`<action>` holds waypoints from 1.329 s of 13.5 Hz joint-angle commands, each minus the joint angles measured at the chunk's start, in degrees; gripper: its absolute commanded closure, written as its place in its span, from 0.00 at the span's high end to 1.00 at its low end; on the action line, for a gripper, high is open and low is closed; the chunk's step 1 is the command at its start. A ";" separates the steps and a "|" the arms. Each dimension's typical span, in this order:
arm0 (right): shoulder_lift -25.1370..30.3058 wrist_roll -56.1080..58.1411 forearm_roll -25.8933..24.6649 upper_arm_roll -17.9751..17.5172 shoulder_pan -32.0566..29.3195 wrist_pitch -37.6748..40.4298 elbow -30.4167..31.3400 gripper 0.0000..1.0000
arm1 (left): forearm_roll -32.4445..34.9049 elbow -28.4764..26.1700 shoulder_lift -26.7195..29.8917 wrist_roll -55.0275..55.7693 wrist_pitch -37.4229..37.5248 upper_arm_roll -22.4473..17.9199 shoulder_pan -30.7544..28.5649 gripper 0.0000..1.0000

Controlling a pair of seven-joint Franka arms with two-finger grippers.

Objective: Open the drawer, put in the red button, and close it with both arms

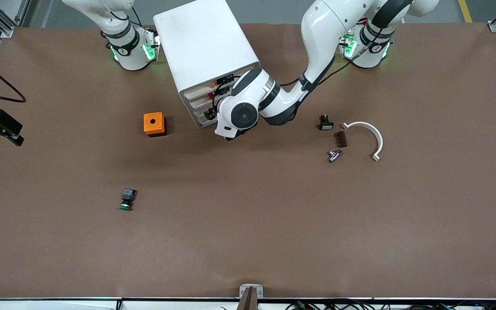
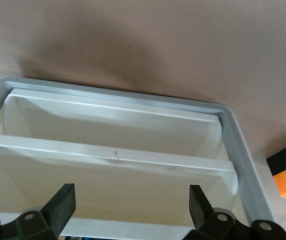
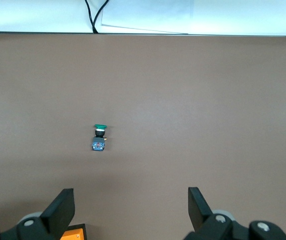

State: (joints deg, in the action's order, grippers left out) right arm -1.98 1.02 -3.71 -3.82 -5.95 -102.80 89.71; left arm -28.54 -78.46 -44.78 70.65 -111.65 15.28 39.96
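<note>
The white cabinet (image 1: pixel 207 47) stands at the table's edge farthest from the front camera. The left arm's wrist (image 1: pixel 241 114) covers most of its drawers. The drawer (image 1: pixel 205 100), second from top, looks pushed in. A bit of red shows through its front; I cannot tell whether that is the red button. No red button lies on the table. My left gripper (image 2: pixel 131 195) is open and empty, close in front of the white drawer trays (image 2: pixel 112 155). My right gripper (image 3: pixel 130 197) is open and empty, high over the table at the right arm's end.
An orange box with a hole (image 1: pixel 154 124) sits beside the cabinet, and a green-capped button (image 1: pixel 126 200) lies nearer the front camera. A black switch (image 1: pixel 325 122), a brown block (image 1: pixel 340 139), a metal part (image 1: pixel 334 155) and a white curved bracket (image 1: pixel 370 135) lie toward the left arm's end.
</note>
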 commanded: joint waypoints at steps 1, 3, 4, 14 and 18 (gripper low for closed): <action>-0.66 0.22 -1.12 -0.84 -0.73 2.59 -1.21 1.00 | 3.83 -0.29 1.71 -1.48 1.26 0.54 -4.26 1.00; -0.48 0.13 -1.12 -0.93 -0.73 2.60 -0.59 1.00 | 5.76 -0.20 3.73 -8.21 1.52 0.46 -6.90 1.00; -0.39 0.13 -1.12 -0.93 -0.73 2.51 -0.24 1.00 | 7.60 -0.38 4.69 -13.65 1.87 0.46 -8.39 1.00; 0.31 0.04 -1.21 -0.93 -0.73 2.07 0.74 1.00 | 20.01 -7.31 20.24 -41.22 9.87 0.46 -29.39 1.00; 0.22 0.04 -1.21 -0.84 -0.82 2.07 0.29 1.00 | 19.66 -7.76 24.47 -41.56 16.54 0.90 -36.95 1.00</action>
State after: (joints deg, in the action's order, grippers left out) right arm -2.08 1.02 -3.73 -3.97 -5.96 -101.02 90.52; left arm -9.55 -83.39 -23.91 29.33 -96.72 15.33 5.58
